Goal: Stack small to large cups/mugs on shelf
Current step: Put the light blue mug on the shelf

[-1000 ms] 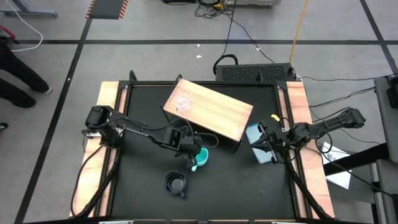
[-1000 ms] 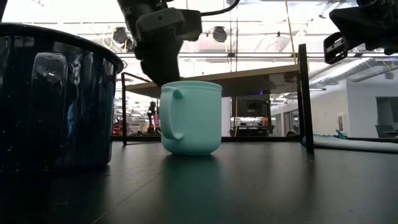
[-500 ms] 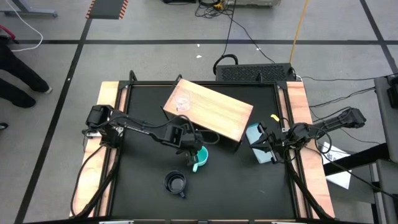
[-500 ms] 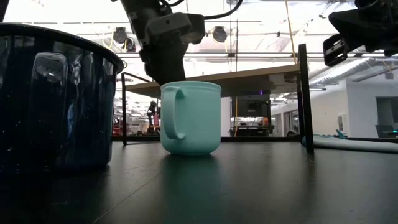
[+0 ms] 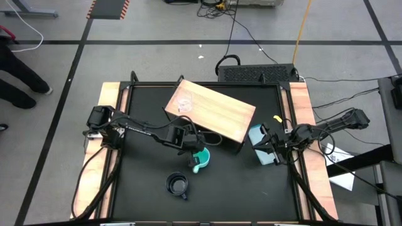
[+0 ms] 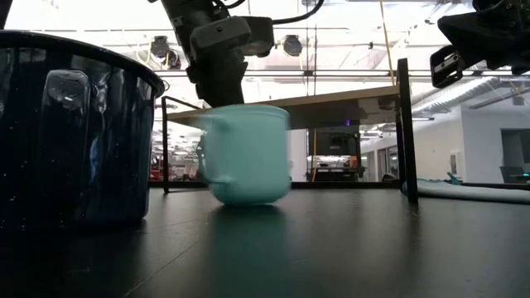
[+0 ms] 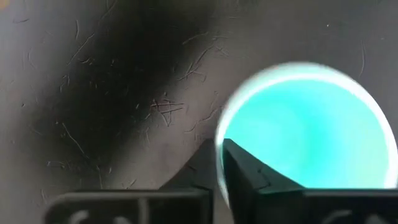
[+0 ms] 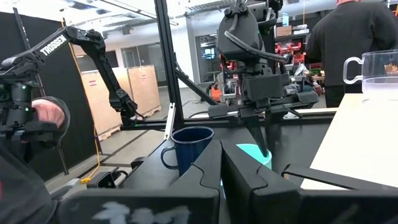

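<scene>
Left gripper [image 5: 192,157], mid-frame in the high view, pinches the rim of the turquoise handled mug [image 5: 200,161]. At upper centre sits the light wooden shelf on dark legs [image 5: 220,114], bearing the small clear cup [image 5: 183,104]. Lower centre stands the black mug [image 5: 177,184]. Right gripper [image 5: 271,148], clenched empty, waits at right.
</scene>
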Tool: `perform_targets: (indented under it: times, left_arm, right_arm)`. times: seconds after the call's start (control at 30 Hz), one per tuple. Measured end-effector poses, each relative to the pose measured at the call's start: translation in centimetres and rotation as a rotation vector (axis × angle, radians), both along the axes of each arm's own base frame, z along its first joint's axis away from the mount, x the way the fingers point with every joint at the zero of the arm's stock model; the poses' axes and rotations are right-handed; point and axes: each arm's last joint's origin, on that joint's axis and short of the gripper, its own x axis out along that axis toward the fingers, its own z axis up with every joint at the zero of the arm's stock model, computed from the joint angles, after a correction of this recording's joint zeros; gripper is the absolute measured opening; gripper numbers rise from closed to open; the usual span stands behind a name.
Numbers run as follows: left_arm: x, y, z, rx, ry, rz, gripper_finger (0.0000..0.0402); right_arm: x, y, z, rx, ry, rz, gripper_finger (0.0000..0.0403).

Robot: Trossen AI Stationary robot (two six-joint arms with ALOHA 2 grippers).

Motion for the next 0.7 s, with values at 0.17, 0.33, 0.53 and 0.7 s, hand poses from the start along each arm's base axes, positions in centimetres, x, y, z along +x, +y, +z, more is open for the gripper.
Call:
perform_targets:
  times: [0.17,0.33,0.53,0.7]
  left_arm:
    - [0.0,-0.1,0.0,0.001,0.003,-0.033,0.0013]
    - [0.0,-0.3,0.1,0.022,-0.003,-0.051,0.0006]
    - [0.0,-0.4,0.1,0.026,-0.006,-0.059,0.0005]
    - [-0.5,-0.3,1.4,0.038,-0.033,-0.072,0.0003]
  right_arm:
    - [0.0,0.0,0.0,0.007,0.001,0.0,0.0]
    - [0.0,0.0,0.0,0.007,0.001,0.0,0.0]
    - [0.0,0.0,0.0,0.007,0.001,0.0,0.0]
    - [0.0,0.0,0.0,0.007,0.001,0.0,0.0]
